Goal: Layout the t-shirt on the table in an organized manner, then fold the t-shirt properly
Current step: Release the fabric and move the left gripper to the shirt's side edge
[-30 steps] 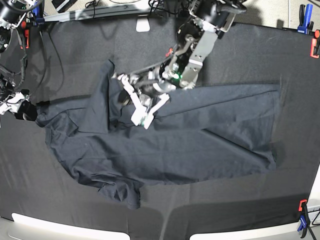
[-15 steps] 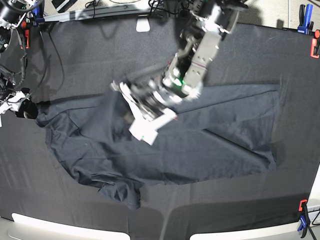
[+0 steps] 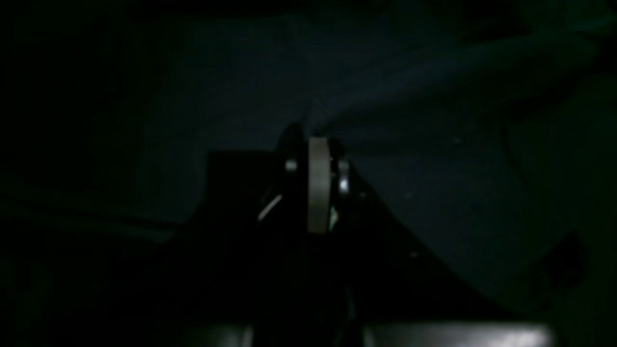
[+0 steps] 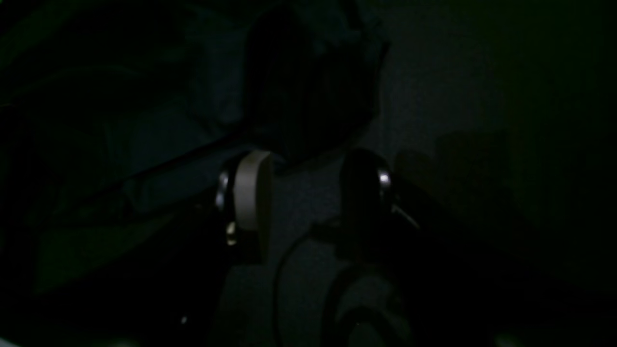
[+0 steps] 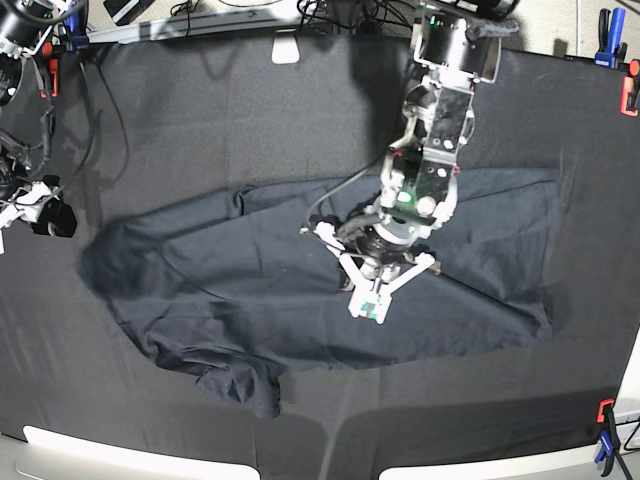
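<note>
The dark t-shirt (image 5: 220, 290) lies spread across the middle of the black-clothed table (image 5: 200, 110), rumpled at its near-left corner. My left gripper (image 5: 368, 305) hangs over the shirt's centre, jaws shut. In the left wrist view its pale fingertips (image 3: 318, 159) pinch together where a ridge of t-shirt (image 3: 434, 86) runs up to them. My right gripper (image 5: 58, 221) sits at the table's left edge, just off the shirt's left end. In the right wrist view the right gripper (image 4: 308, 188) stands open over bare cloth, with the t-shirt (image 4: 159, 144) to its left.
A white block (image 5: 286, 48) sits at the far edge. Blue clamp (image 5: 607, 40) and red clamp (image 5: 631, 95) stand at the far right corner, another clamp (image 5: 605, 432) at the near right. Cables hang by the far-left corner (image 5: 45, 130).
My left gripper has swung right and toward the front, drawing fabric with it. The flap that stood folded up on the shirt's left has come down and now lies flatter. The right arm has stayed put.
</note>
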Motion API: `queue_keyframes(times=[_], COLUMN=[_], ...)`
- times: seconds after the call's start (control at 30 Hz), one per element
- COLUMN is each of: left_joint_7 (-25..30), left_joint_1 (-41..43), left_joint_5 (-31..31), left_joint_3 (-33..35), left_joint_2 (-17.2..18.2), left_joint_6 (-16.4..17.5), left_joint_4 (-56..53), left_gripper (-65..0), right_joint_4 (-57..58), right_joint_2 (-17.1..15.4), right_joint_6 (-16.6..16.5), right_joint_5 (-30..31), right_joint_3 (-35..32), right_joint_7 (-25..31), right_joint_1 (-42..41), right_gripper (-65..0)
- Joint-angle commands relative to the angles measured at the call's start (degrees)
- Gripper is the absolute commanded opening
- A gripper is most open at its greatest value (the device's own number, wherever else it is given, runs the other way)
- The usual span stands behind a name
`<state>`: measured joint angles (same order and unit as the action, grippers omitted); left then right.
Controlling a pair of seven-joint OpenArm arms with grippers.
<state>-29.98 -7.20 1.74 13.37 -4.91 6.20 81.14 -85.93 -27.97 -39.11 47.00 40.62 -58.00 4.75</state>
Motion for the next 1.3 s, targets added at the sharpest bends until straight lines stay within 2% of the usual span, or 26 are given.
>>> queue_keyframes(times=[0.0,0.03,0.2,0.27,0.53,0.7,0.83,0.93,1.03,1.17,1.27], left_joint_7=[1.6,1.66,1.75,1.75,2.51,2.91,3.08,3.34,4.26,6.36,6.38], left_joint_1=[-1.4,-1.42,-1.42,-1.42,-1.4,-1.4,-1.42,-1.42,-1.42,-1.9,-3.56], left_joint_5=[-0.26,-0.24,-0.24,-0.22,3.37,3.1,1.6,-3.78,-8.35,-11.43,-12.44], left_joint_3=[0.17,0.17,0.17,0.17,0.15,0.17,0.02,-1.95,-7.08,-16.22,-20.87], left_joint_2=[-0.63,-0.63,-0.63,-0.61,-0.59,0.07,4.37,8.98,12.22,15.08,17.55], left_joint_6=[-0.22,-0.22,-0.22,-0.22,-0.26,-0.24,-0.26,-0.74,-1.53,-1.49,-1.36], left_joint_4=[0.9,0.9,0.9,0.9,1.27,1.36,1.46,1.51,1.51,1.49,-0.13], left_gripper=[-65.0,-65.0,-44.2,-41.3,-41.4,-41.4,-41.4,-41.4,-41.3,-41.3,-41.4], right_joint_4=[-0.94,-0.94,-0.96,-0.94,-0.61,3.78,8.22,10.1,11.17,11.21,11.21], right_joint_2=[-1.38,-1.38,-1.38,-1.36,-1.22,-1.07,-1.07,-1.07,-1.07,-1.07,-1.07], right_joint_6=[-0.89,-0.89,-0.89,-0.89,-0.89,-0.89,-0.89,-0.89,-0.89,-0.89,-0.89], right_joint_5=[1.46,1.46,1.66,1.66,1.16,-3.61,-5.03,-5.03,-5.03,-4.96,-4.81], right_joint_3=[0.46,0.46,0.46,0.39,-3.32,-9.64,-12.83,-12.94,-12.96,-12.96,-12.96], right_joint_7=[0.55,0.55,3.39,5.35,5.6,8.15,8.55,8.52,8.5,8.24,6.08], right_joint_1=[-0.79,-0.79,-1.2,-1.77,-6.45,-11.26,-15.67,-18.36,-20.0,-20.13,-20.13], right_gripper=[-38.6,-38.6,-38.6,-38.6,-38.6,-38.6,-38.6,-38.6,-38.6,-38.6,-38.6])
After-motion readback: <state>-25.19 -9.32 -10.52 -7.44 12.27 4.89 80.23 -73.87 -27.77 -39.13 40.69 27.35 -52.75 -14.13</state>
